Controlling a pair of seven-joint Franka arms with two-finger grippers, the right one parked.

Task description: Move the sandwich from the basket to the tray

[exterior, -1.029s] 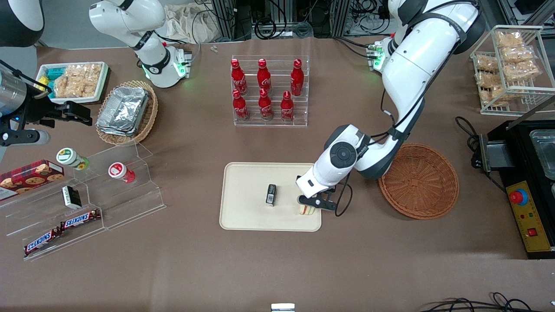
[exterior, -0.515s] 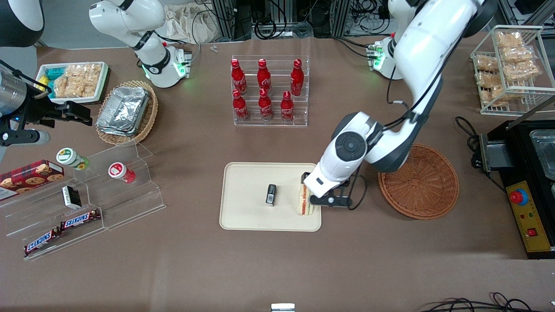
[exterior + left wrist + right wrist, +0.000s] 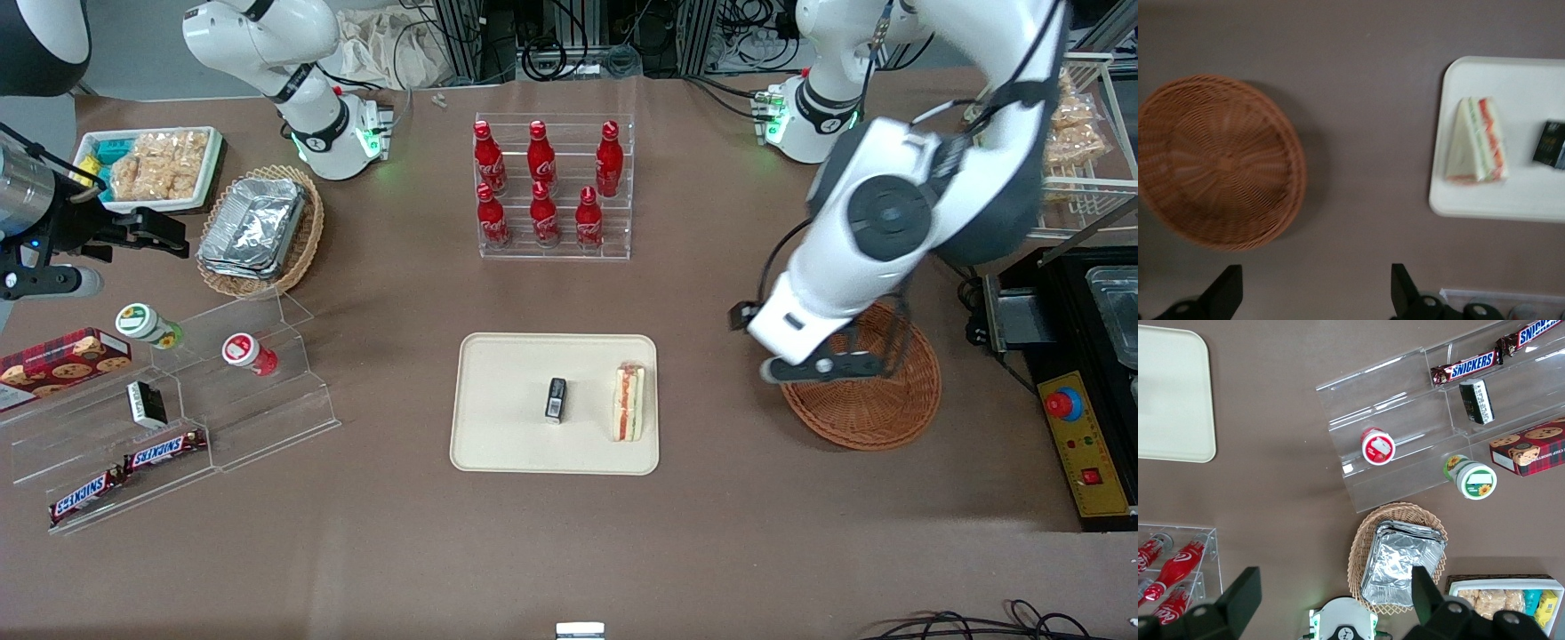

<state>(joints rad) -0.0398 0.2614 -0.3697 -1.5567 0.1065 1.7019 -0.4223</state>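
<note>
The sandwich (image 3: 629, 404) lies flat on the tray (image 3: 498, 436), close to the tray rim nearest the basket (image 3: 876, 409), with its red-orange and green filling edge facing up and toward a small dark packet (image 3: 556, 399) that sits near the tray's middle. Sandwich and packet are apart, not touching. In the wrist view the wedge (image 3: 1476, 141) rests wholly inside the tray (image 3: 1511, 200), its pale bread side turned toward the basket (image 3: 1218, 160).

The basket holds nothing that can be seen, so the transfer looks done.

The claw (image 3: 822, 366) hangs above the basket's rim on the side toward the tray, well apart from the sandwich and raised off the surface. Its two fingers (image 3: 1228, 293) stand spread wide with only bare brown surface showing between them; it grips nothing. That height and spread fit an arm clear of the tray so the sandwich is not nudged.

Placing the wedge near the tray's rim keeps it off the packet already there.
</note>
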